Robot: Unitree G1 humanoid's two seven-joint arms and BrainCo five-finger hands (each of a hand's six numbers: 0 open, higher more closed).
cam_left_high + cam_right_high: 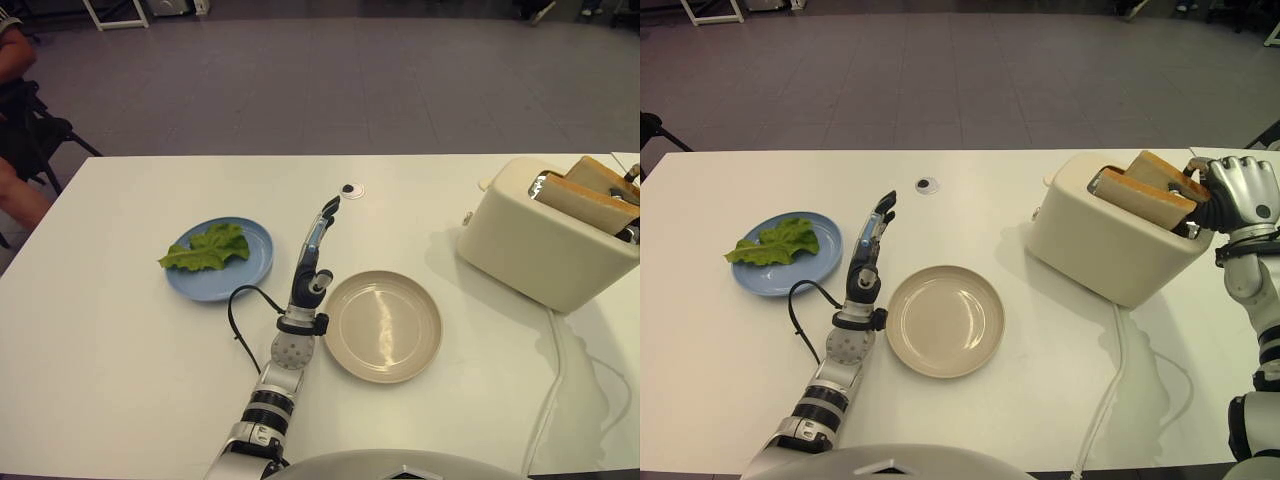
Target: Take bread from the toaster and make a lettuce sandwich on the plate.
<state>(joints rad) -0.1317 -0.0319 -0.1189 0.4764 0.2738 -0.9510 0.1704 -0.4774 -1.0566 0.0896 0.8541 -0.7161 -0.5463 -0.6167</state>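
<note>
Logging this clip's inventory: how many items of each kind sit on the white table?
Round plates: 2 (pale blue, beige)
Green lettuce leaf: 1
Cream toaster: 1
Toasted bread slices: 2
Small black-and-white disc: 1
Total: 7

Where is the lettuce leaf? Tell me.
The lettuce leaf lies on the blue plate, on the robot's left, just left of the left robot hand.

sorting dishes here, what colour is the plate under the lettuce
A light blue plate, clearest in the left eye view.
</note>
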